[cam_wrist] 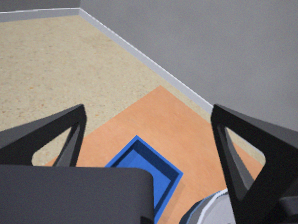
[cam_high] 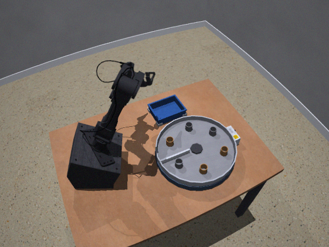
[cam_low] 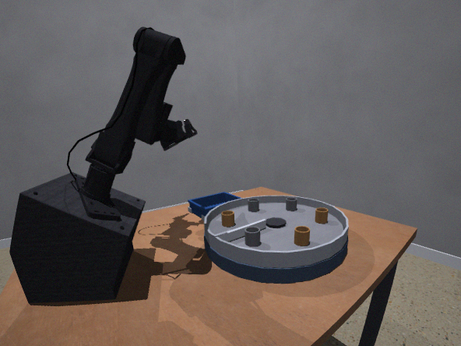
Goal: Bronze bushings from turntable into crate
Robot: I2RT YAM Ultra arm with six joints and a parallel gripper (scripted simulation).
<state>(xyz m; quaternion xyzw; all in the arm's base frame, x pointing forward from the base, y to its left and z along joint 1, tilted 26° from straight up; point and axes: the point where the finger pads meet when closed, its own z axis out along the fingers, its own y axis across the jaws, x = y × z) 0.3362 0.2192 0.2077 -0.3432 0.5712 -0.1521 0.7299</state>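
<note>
Three bronze bushings stand upright on the turntable (cam_high: 194,179) (cam_low: 272,259) (cam_wrist: 220,212): one bushing (cam_high: 169,143) (cam_low: 228,220) at the left, one (cam_high: 224,152) (cam_low: 321,217) at the right and one (cam_high: 203,171) (cam_low: 302,238) at the front. Three dark grey steel bushings stand there too: two at the back, one (cam_high: 189,128) (cam_low: 253,206) and another (cam_high: 213,132) (cam_low: 291,205), and one (cam_high: 179,164) (cam_low: 252,238) at the front left. The blue crate (cam_high: 169,110) (cam_low: 197,209) (cam_wrist: 155,175) looks empty. My gripper (cam_high: 153,78) (cam_low: 192,126) (cam_wrist: 148,111) is open and empty, high above the table, behind and left of the crate.
A pale divider bar (cam_high: 175,156) (cam_low: 241,228) runs from the turntable's rim to near its dark hub (cam_high: 196,148) (cam_low: 276,222). The turntable has a raised rim. A white box (cam_high: 232,132) with a yellow mark sits against its right side. The crate stands close behind the turntable.
</note>
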